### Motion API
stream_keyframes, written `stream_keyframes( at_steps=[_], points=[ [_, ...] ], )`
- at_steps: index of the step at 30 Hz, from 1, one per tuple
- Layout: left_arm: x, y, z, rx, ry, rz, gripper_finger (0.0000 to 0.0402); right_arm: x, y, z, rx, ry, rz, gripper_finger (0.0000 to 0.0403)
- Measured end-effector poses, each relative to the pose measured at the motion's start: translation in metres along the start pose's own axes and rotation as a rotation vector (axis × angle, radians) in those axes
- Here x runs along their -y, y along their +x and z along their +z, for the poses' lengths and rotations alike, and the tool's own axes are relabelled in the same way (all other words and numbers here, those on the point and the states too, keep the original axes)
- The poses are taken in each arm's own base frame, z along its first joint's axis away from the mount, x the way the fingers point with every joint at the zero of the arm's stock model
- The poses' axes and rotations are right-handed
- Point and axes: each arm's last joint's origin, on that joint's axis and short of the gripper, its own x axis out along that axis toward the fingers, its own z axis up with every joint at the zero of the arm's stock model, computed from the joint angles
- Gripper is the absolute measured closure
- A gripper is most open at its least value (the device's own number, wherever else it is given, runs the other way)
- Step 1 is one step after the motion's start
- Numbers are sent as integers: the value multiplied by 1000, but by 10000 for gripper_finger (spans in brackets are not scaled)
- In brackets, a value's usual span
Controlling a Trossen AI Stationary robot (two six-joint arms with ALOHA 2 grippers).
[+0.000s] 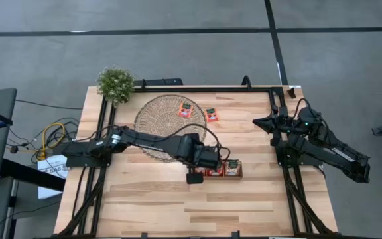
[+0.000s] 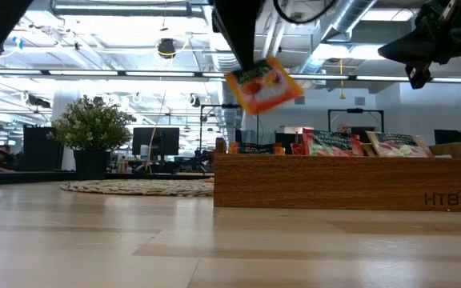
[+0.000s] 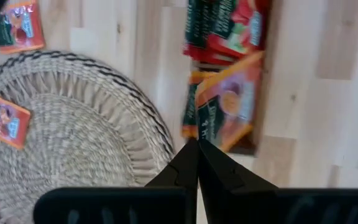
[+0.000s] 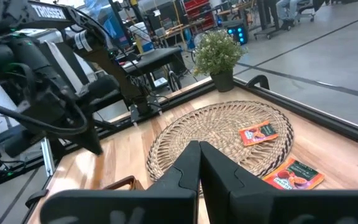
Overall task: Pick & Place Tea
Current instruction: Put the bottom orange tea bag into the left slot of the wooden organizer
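The left claw point(image 2: 250, 68) hangs above the wooden tray point(image 2: 342, 182), pressed together on a red tea sachet point(image 2: 264, 86) that dangles tilted in the air; only the low view shows this gap between sachet and tray. From above, the left arm reaches from nine o'clock across the round woven mat point(image 1: 154, 123) to the tray near the counter's point(image 1: 244, 206) centre, and its own bulk hides the pinched sachet there. The left wrist view looks down past its closed fingers point(image 3: 194, 165) at the held sachet point(image 3: 225, 109) over the tray's end compartment, with more red sachets point(image 3: 229, 28) packed in the next one.

One loose sachet point(image 1: 185, 110) lies on the mat toward its one o'clock edge, and another point(image 1: 211, 115) lies on the bare wood just beside the mat at three o'clock; the right wrist view shows both, one point(image 4: 258, 133) on the weave and one point(image 4: 294, 175) off it. The low view shows sachets point(image 2: 332, 143) standing upright in the tray.

The right claw point(image 1: 260, 122) waits at the counter's three o'clock edge, pressed together and empty. A potted plant point(image 1: 115, 83) sits at the eleven o'clock corner
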Motion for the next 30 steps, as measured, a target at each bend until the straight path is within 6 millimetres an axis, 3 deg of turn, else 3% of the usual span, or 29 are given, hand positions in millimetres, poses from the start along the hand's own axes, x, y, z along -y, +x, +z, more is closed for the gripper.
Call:
stream_keyframes(
  at_steps=[11, 22, 30],
  points=[
    [1, 25, 4, -64, 62, 11, 401, 0, 0, -2, -16, 6, -5, 403],
    [-1, 27, 4, -74, 59, 7, 401, 1, 0, -3, -26, 9, -8, 403],
    [5, 50, 5, -134, 92, -16, 401, 1, 0, -3, -27, 9, -8, 403]
  ],
)
